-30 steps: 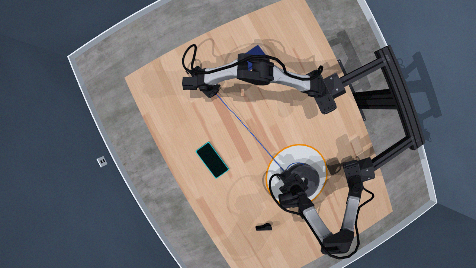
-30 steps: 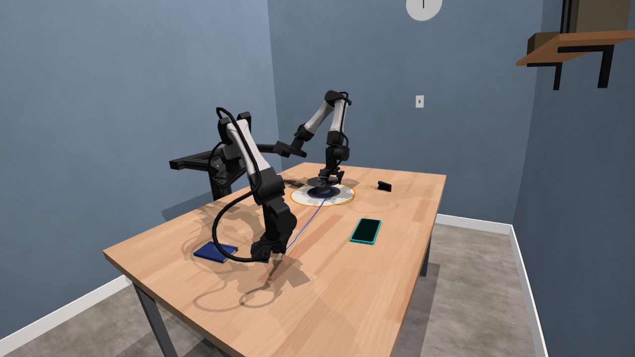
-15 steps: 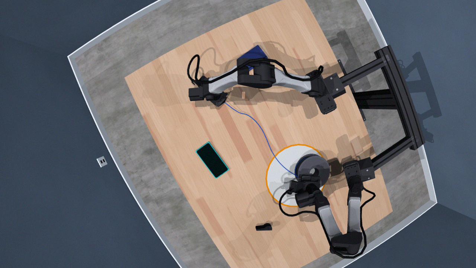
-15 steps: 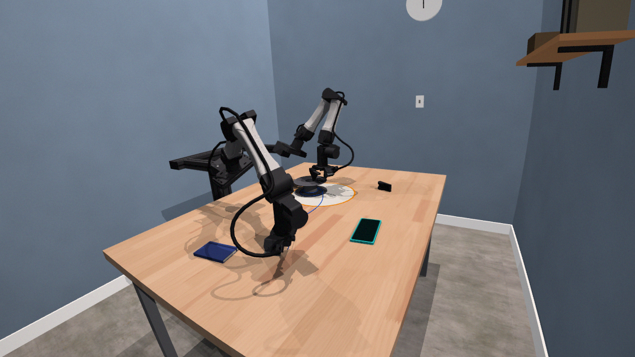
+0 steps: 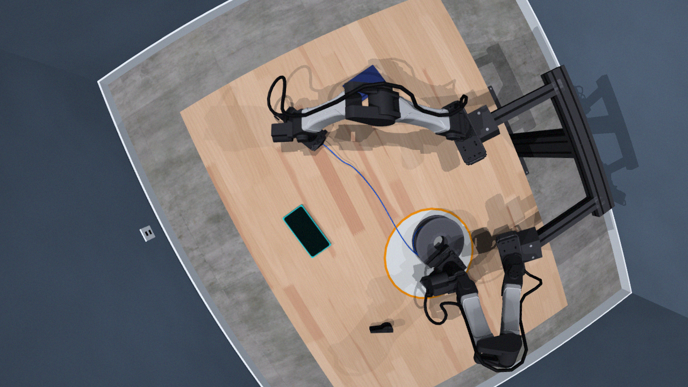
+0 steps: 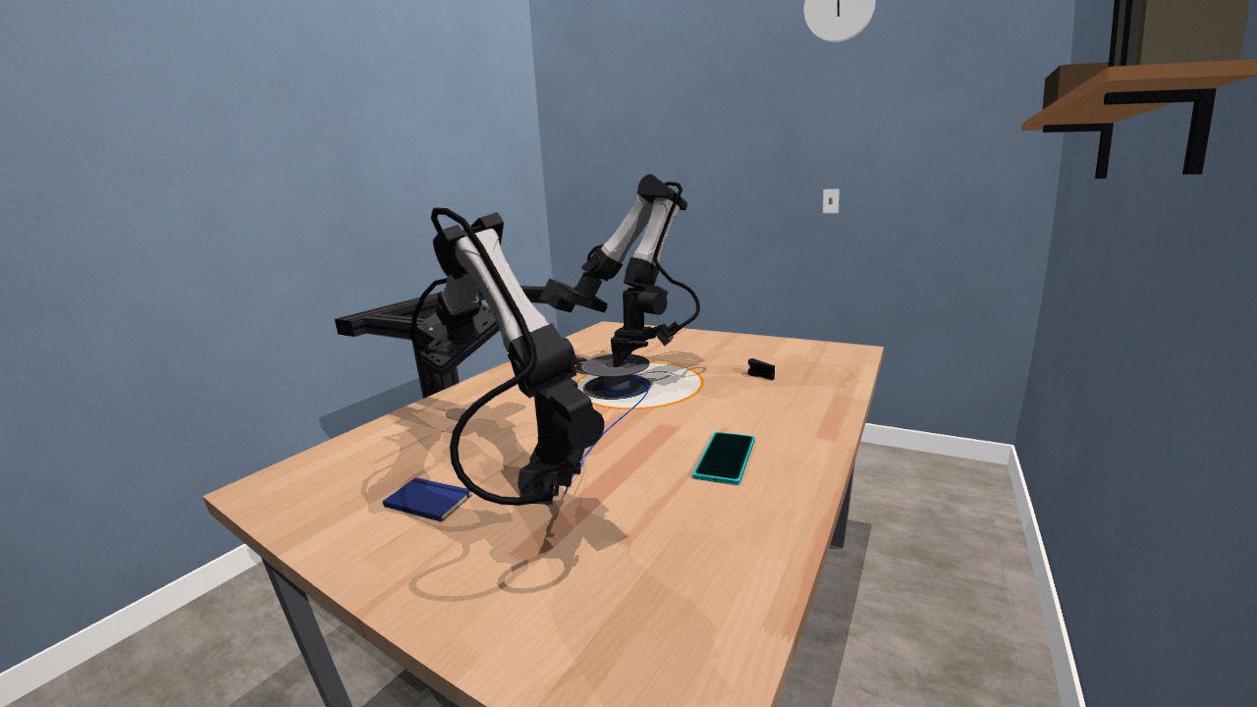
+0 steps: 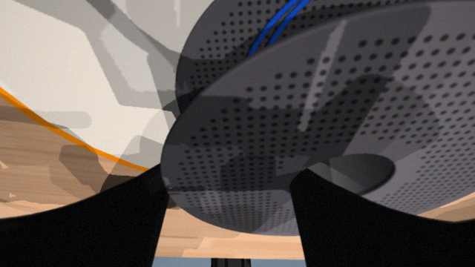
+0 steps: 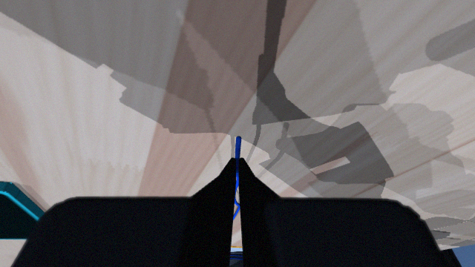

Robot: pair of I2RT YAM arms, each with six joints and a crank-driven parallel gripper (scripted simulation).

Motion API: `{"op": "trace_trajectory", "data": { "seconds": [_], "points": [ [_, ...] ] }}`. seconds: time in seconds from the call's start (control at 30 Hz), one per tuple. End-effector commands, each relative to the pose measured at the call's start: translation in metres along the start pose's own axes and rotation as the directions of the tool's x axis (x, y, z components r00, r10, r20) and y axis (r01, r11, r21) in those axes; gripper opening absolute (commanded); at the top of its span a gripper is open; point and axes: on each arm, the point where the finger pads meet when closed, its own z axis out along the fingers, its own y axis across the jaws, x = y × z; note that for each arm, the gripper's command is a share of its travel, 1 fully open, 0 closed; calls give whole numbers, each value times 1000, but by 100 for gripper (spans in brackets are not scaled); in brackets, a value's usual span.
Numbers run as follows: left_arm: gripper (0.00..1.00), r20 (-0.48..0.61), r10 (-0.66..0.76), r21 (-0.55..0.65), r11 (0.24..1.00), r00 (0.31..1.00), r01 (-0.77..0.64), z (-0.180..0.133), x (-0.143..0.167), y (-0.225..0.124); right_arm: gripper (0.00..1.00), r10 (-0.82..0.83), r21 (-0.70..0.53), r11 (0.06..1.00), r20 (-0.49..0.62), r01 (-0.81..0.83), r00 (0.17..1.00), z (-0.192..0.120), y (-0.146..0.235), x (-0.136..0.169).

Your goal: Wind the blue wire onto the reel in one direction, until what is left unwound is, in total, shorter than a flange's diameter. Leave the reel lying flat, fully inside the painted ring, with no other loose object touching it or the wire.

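The dark grey reel (image 5: 447,226) (image 6: 602,364) (image 7: 371,93) stands on one flange, axis upright, within the orange ring (image 5: 385,257) (image 6: 702,383) as far as it shows. My left gripper (image 5: 431,252) (image 7: 231,164) is shut on its upper flange, one finger at the rim and one at the centre hole. The blue wire (image 5: 353,166) (image 6: 628,411) (image 7: 267,27) (image 8: 238,146) shows as strands between the flanges, then runs slightly curved to my right gripper (image 5: 320,144) (image 8: 237,162), shut on it near its end. The hub is mostly hidden.
A teal-edged phone (image 5: 306,230) (image 6: 724,457) (image 8: 11,219) lies apart from the wire. A small black object (image 5: 381,328) (image 6: 761,369) lies outside the ring. A blue notebook (image 5: 367,77) (image 6: 426,498) lies partly beneath the right arm in the top view.
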Motion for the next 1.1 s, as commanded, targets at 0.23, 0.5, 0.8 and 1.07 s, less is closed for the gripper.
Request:
{"op": "trace_trajectory", "data": {
  "seconds": [0.23,0.5,0.8,1.07],
  "points": [
    [70,18,-620,-4,784,784,620,1,-11,-6,0,53,-49,998,62,-50,997,-19,10,-31],
    [88,48,-773,-8,633,633,774,1,-15,-2,0,92,-52,995,60,-89,994,-12,11,-16],
    [97,48,-773,-8,633,633,774,-7,-11,-12,0,115,-53,992,58,-112,992,-14,14,-15],
    [97,48,-773,-8,633,633,774,-53,-4,-6,0,123,-54,991,58,-120,991,-19,16,-19]
  ]
}}
